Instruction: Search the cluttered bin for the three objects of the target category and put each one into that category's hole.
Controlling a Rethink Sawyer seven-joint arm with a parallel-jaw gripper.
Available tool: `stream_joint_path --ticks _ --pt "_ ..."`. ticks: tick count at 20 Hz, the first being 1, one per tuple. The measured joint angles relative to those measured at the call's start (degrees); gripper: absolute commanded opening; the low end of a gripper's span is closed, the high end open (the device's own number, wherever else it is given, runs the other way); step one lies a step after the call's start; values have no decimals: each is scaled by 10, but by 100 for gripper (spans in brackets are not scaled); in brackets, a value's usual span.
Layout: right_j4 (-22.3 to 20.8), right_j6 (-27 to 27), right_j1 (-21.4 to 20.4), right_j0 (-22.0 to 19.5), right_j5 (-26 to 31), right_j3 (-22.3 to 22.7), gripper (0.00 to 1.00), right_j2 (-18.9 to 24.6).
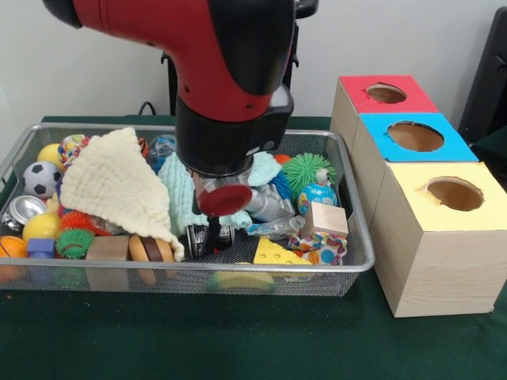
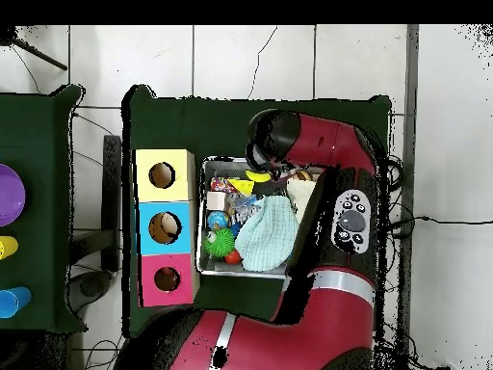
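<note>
Gripper (image 1: pixel 214 235) reaches down among the clutter near the wire bin's (image 1: pixel 360 252) front rim; its state cannot be told. Three holed boxes (image 1: pixel 432 237) stand just right of the bin.

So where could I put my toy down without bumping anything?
The green table in front of the wire bin is bare, right across to the yellow box. Inside the bin it is crowded: balls, cloths and blocks fill it, with the arm reaching in.

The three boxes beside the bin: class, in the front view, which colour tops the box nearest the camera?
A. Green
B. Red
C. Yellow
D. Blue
C: the nearest box has a yellow top around its hole, the blue-topped box sits behind it, and the red-topped box is farthest back.
</note>
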Motion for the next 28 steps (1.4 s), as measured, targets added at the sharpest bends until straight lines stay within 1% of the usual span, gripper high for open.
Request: stream_joint_path --ticks 3,6,8,11,12,14,16,18,19,22,24,28 --pt "0 0 -10 8 -7 3 100 -1" --pt "0 0 -13 10 -28 3 100 4" --pt "-1 -1 -11 4 -45 3 100 15" --pt "-7 -9 -6 -8 -52 3 100 31" --pt "-13 -19 -2 -19 -53 3 100 43" --pt "-16 -24 0 -24 -53 3 100 48" --pt "-30 -48 8 -42 -53 3 100 67" --pt "-36 -58 11 -48 -53 3 100 73" --pt "-47 -78 15 -59 -57 4 100 84" --pt "-59 -98 16 -69 -64 9 100 94" --pt "-70 -116 11 -75 -75 25 100 102" --pt "-80 -120 -4 -76 -90 52 100 108"
